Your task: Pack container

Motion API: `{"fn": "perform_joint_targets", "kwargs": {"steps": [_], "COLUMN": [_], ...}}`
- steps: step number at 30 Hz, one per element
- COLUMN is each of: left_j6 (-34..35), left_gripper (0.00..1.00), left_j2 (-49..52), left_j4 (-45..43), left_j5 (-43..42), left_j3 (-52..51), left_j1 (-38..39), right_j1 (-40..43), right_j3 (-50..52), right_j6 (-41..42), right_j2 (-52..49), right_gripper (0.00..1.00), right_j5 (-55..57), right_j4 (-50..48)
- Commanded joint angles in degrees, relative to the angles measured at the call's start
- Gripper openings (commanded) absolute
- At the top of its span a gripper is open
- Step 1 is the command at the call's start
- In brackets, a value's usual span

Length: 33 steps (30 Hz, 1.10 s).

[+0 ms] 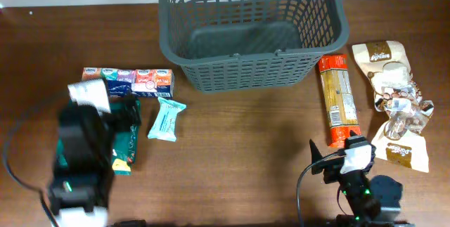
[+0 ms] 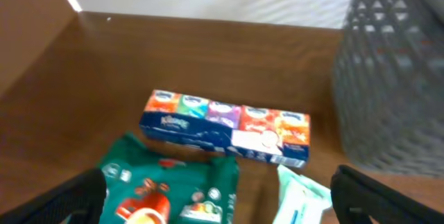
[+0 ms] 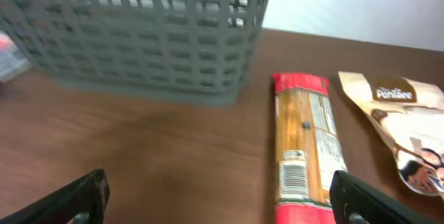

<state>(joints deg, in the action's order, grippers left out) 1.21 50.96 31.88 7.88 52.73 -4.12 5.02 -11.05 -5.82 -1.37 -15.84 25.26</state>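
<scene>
One broad brown tabletop [image 1: 232, 157] carried everything. At its far middle edge stood the container [image 1: 239, 72], a dark grey basket with lattice sides and a solid rim, upright, with nothing visible on its floor.

The left arm [image 1: 83, 164] reached in from the near left corner and the right arm [image 1: 355, 185] from the near right.

Right of the container lay a long red-ended pasta packet [image 1: 339, 100], running away from the camera, its far end just beside the basket's right corner. A multi-coloured tissue pack [image 1: 133, 81] lay crosswise to the left of the container, close to its front corner.

Two cream-and-brown pouches sat near the right edge, one [image 1: 380, 55] further back and one [image 1: 406, 150] nearer, with crinkled shiny wrapping [image 1: 401, 104] between them.

A green packet [image 1: 129, 143] lay partly under the left arm, and a small pale blue packet [image 1: 166, 119] lay tilted just beside it.

The left fingers [image 2: 76, 200] were spread wide above the green packet, gripping nothing. The right fingers [image 3: 76, 200] were likewise spread apart, empty, short of the pasta packet.
</scene>
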Motion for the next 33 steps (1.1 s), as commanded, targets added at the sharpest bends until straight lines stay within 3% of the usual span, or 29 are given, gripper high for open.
{"fn": "perform_joint_targets", "kwargs": {"steps": [1,6,9,14,17,22,29,33], "left_j6": [-2.56,-2.56,-2.84,-4.09,-4.09,-4.07,-4.07,-4.04], "left_gripper": [0.99,0.99,0.99,0.99,0.99,0.99,0.99,0.99], "left_j2": [8.74,19.08,21.49,20.55,19.67,19.47,20.92,24.85], "left_j4": [3.28,8.68,10.4,11.41,14.32,18.12,23.71,26.51], "left_j5": [-3.26,-12.24,-12.48,-12.63,-12.63,-11.3,-1.49,-0.72], "left_j3": [11.56,25.86,30.1,30.82,30.82,30.8,30.8,30.8], "left_j1": [-3.02,-8.13,-9.97,-11.02,-11.02,-11.06,-11.06,-11.06], "right_j1": [0.42,0.42,0.42,0.44,0.74,7.06,14.84,15.37], "right_j3": [-7.78,-25.18,-38.62,-61.61,-74.55,-92.89,-96.8,-96.76], "right_j6": [4.83,2.12,0.07,-0.44,-7.45,-10.03,-10.01,-10.01], "right_j2": [-2.32,-15.96,-27.98,-48.04,-58.8,-75.17,-85.2,-87.89], "right_gripper": [0.99,0.99,0.99,0.99,0.99,0.99,0.99,0.99], "right_j5": [-2.01,5.84,9.33,17.2,18.1,17.86,17.81,17.66], "right_j4": [-0.15,8.09,15.61,27.96,34.73,44.0,46.62,48.41]}}
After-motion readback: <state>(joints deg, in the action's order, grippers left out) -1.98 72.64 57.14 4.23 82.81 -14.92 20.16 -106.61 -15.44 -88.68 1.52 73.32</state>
